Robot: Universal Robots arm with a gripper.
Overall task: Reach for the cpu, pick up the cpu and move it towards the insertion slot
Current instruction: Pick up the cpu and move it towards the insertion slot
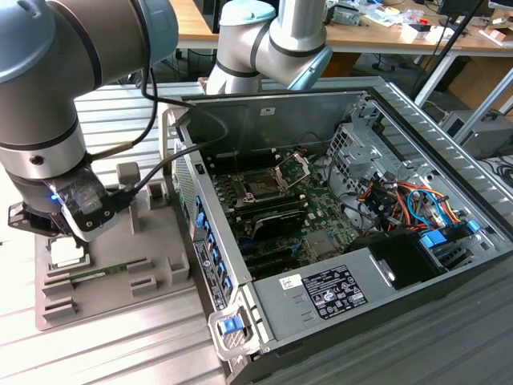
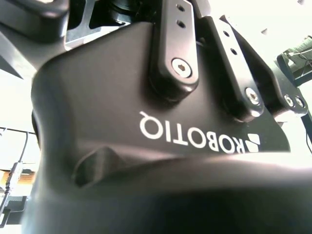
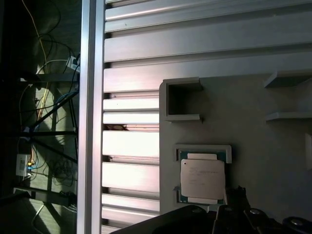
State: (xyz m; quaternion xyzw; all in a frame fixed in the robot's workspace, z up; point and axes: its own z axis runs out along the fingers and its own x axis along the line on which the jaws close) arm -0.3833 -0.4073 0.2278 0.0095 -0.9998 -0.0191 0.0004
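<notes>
**Exterior view first, then the two wrist views: the chip is not picked up yet**

Exterior view: the arm bends down at the exterior view's left. It is over the grey tray, which sits on the ribbed metal surface. The tool hangs low, right above the chip. The chip lies flat in the tray. The slot is well apart from it, inside the open computer case. It sits on the green board with its shiny metal frame flipped up, and nothing is in it. So I think the reach is almost done. The lifting and the trip to the slot are not done yet.

Second wrist view: the black body of the tool is seen from very close. From here I cannot tell if the tool is spread or pressed together.

First wrist view: the chip rests in a square pocket of the tray, silvery side up. The ribbed surface lies beside the tray. A dark part of the tool shows just beside the chip. I cannot tell if it touches the chip. The chip looks settled in its pocket, so I think nothing has lifted it.
</notes>
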